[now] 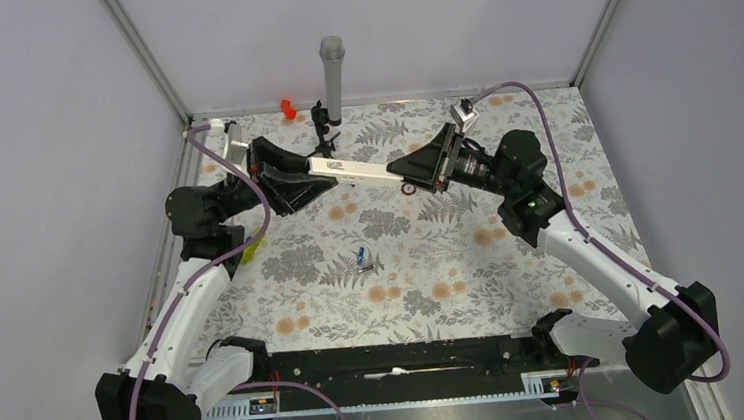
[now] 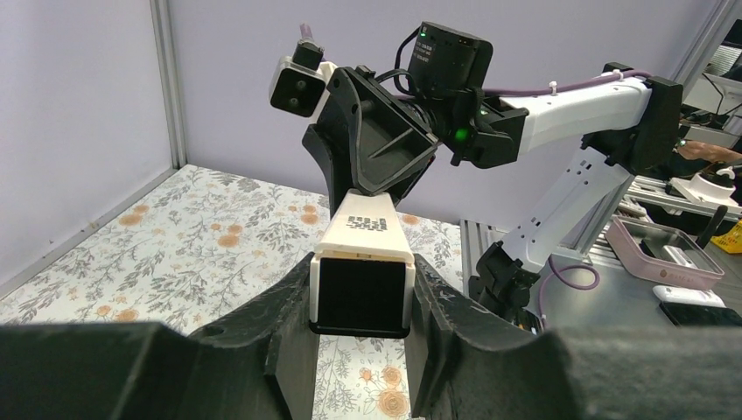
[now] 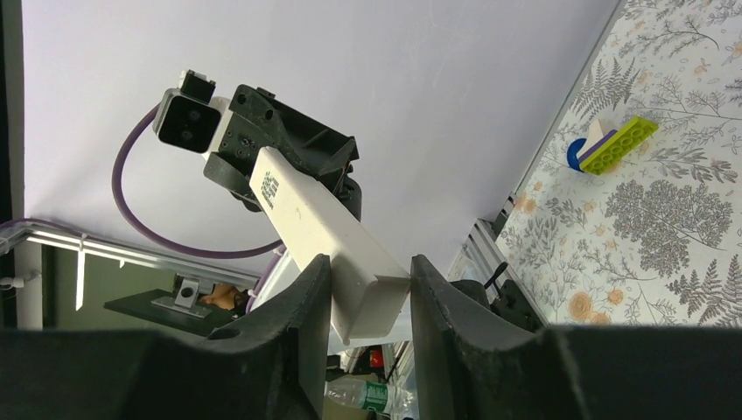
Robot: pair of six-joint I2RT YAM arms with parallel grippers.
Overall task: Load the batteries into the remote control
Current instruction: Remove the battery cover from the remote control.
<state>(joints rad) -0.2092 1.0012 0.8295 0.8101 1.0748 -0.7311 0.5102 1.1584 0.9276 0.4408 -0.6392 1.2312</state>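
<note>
The white remote control (image 1: 360, 172) hangs above the table between both grippers, tilted slightly down to the right. My left gripper (image 1: 298, 181) is shut on its left end; in the left wrist view (image 2: 362, 297) the jaws clamp the end with a black square face, a printed label on top (image 2: 367, 224). My right gripper (image 1: 417, 169) is shut on its right end, which shows in the right wrist view (image 3: 367, 293) as a white bar (image 3: 315, 223) between the jaws. The two batteries, one blue and one grey, lie together on the floral mat near the middle.
A yellow-green bar with a small blue piece (image 3: 612, 145) lies at the mat's left edge, also in the top view (image 1: 251, 248). A grey cylinder on a black stand (image 1: 333, 78) and a small red piece (image 1: 288, 107) stand at the back. Walls enclose three sides.
</note>
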